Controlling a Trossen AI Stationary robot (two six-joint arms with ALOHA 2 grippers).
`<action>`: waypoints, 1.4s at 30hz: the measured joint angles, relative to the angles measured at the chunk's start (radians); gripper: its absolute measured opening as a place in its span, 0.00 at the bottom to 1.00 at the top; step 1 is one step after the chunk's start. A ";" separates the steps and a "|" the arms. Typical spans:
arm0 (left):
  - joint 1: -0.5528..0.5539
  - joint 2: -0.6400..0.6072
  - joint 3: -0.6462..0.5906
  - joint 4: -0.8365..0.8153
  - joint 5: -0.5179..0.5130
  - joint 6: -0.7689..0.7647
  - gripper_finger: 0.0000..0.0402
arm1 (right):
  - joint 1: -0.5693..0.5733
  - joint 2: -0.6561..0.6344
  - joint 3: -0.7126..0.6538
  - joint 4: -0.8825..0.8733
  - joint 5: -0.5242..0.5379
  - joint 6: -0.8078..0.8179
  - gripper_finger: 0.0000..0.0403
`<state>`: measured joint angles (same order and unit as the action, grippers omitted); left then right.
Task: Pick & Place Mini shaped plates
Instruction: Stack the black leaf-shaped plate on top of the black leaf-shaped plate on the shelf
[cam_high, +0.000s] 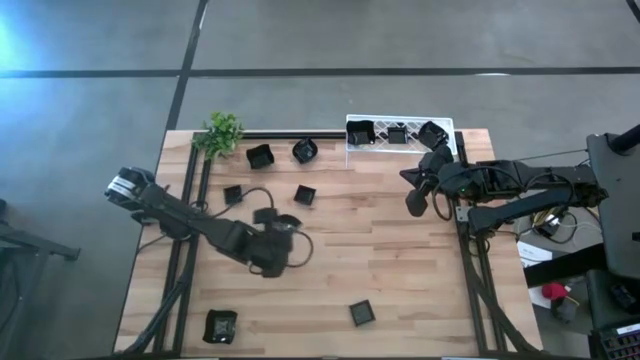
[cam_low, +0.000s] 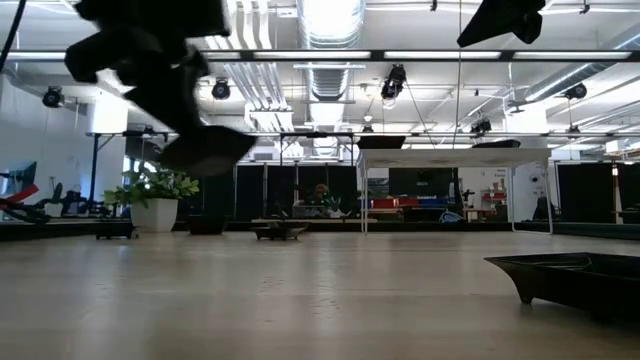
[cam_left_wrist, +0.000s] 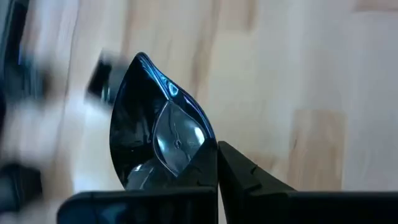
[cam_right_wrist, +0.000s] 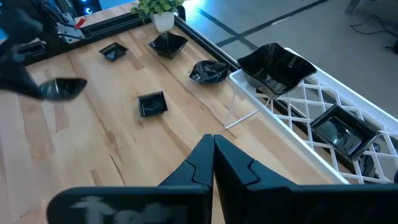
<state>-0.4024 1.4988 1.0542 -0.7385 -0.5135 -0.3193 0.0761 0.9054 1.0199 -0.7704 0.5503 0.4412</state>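
Three plates (cam_high: 397, 133) sit racked beside the closed, empty right gripper (cam_high: 414, 190); the left gripper (cam_high: 283, 226) clamps another plate (cam_left_wrist: 163, 134), six loose.

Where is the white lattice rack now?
In the high view, the white lattice rack sits at the table's far edge on the right side, near the right gripper, holding three dark plates.

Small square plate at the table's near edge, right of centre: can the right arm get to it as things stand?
Probably yes: the square plate sits alone on bare wood, and the right pincer is shut and empty nearby.
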 joint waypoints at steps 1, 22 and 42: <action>0.002 0.018 0.012 0.036 0.000 0.080 0.00 | 0.000 0.000 0.000 0.000 0.000 0.000 0.02; 0.035 0.148 0.038 0.332 0.059 0.690 0.00 | 0.000 0.000 0.000 0.000 0.000 0.003 0.02; 0.047 0.156 -0.129 0.586 0.155 0.716 0.00 | 0.000 0.000 0.000 0.000 0.000 0.003 0.02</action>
<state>-0.3550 1.6546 0.9253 -0.1529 -0.3585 0.3964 0.0761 0.9056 1.0199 -0.7704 0.5503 0.4445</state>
